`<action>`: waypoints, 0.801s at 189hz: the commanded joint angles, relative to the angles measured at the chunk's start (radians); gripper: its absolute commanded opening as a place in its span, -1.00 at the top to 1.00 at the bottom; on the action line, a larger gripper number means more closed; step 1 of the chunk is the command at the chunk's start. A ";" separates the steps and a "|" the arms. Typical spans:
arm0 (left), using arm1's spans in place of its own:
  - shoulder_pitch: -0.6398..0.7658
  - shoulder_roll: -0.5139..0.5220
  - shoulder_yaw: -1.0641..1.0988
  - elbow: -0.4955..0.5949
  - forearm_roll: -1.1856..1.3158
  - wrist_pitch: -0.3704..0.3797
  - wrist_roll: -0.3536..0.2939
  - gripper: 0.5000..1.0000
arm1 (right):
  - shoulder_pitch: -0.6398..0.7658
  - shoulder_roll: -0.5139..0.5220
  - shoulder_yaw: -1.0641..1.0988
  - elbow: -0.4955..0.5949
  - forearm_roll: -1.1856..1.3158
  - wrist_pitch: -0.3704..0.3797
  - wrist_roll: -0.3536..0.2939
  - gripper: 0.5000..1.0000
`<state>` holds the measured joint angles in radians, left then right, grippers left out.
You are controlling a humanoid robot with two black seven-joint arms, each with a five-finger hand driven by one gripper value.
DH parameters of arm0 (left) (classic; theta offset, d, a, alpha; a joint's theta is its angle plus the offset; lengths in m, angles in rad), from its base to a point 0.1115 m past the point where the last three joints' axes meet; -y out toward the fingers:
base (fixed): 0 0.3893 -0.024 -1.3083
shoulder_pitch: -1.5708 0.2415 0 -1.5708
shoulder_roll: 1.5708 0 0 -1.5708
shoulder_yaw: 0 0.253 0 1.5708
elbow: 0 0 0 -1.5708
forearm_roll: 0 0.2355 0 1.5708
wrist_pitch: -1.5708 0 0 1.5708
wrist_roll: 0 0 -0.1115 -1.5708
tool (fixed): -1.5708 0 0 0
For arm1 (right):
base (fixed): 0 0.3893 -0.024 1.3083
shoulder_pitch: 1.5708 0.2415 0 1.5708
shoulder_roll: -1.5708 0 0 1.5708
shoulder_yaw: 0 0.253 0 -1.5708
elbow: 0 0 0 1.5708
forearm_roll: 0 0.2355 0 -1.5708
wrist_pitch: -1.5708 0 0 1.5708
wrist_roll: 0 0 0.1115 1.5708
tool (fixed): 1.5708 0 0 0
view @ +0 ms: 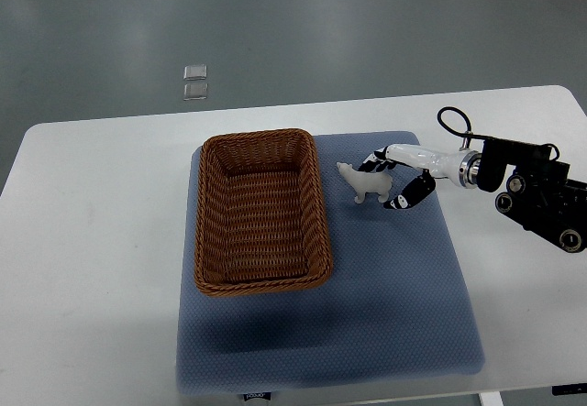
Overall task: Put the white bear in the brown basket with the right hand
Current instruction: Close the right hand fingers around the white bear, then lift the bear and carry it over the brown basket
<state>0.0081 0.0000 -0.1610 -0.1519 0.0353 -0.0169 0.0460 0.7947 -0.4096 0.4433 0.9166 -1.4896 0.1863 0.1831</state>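
A white tabletop (92, 241) carries a blue-grey mat (394, 305) at its middle. A brown basket (262, 211), woven and rectangular, sits on the mat's left half. Just beside the basket's right rim, toward its far end, stands a small white bear (363, 182) on the mat. The right hand (396, 182) reaches in from the tabletop's right edge, its fingers spread loosely around the bear's rear, apparently touching it; whether they truly grip it is unclear.

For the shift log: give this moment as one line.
stage: grasping | right hand: fingers around white bear, on blue mat | brown basket: empty, left of bear | left hand: out of view
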 commanded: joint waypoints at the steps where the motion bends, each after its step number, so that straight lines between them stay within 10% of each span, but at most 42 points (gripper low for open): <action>1: 0.000 0.000 0.000 0.000 0.000 0.000 0.000 -1.00 | 0.000 0.005 -0.012 0.002 -0.011 -0.016 -0.017 -0.04; 47: 0.000 0.000 0.000 0.000 0.000 0.000 0.000 -1.00 | 0.000 0.005 -0.018 0.005 -0.035 -0.031 -0.031 1.00; 151: 0.000 0.000 0.000 0.000 0.000 0.000 0.000 -1.00 | 0.057 -0.032 -0.026 0.019 -0.024 -0.105 -0.016 1.00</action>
<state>0.0078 0.0000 -0.1610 -0.1519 0.0353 -0.0169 0.0460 0.8187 -0.4228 0.4075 0.9276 -1.5208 0.0838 0.1607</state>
